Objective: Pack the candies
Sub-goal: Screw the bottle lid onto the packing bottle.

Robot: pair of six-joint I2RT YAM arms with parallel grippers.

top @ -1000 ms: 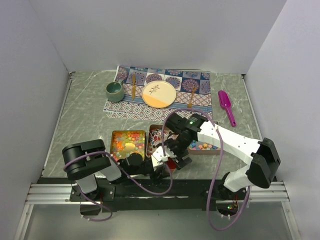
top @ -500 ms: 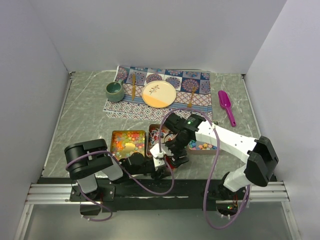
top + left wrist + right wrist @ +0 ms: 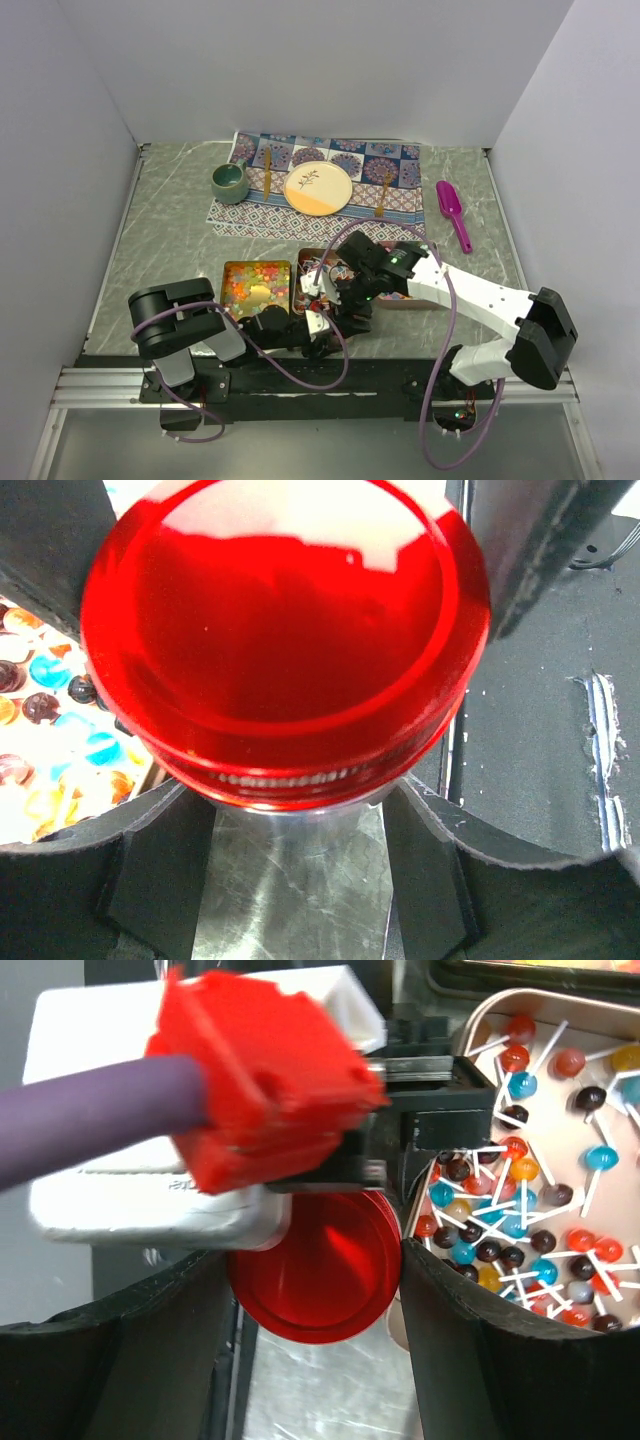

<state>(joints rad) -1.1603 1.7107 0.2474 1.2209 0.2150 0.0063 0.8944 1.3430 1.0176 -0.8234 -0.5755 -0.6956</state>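
Observation:
The candies lie in three trays near the arms: orange-yellow-red gummies (image 3: 256, 282), red-blue-white pieces with white sticks (image 3: 318, 265) and pastel star-like pieces (image 3: 408, 293). The stick pieces also show in the right wrist view (image 3: 520, 1210) and the left wrist view (image 3: 50, 710). A round red lid (image 3: 285, 630) is held between both grippers at the table's near edge. My left gripper (image 3: 290, 800) grips its lower edge. My right gripper (image 3: 315, 1260) has a finger against each side of the lid (image 3: 315, 1270). In the top view the two grippers meet, left (image 3: 320, 324), right (image 3: 345, 303).
A purple scoop (image 3: 452, 212) lies at the right. A patterned placemat (image 3: 380, 160) at the back carries a plate (image 3: 318, 188), a green cup (image 3: 229, 181) and two sticks. The black base rail (image 3: 300, 385) runs along the near edge.
My right arm has swung its elbow out to the right and lowered. Its gripper has shifted slightly up and left over the lid. The left arm has stayed put.

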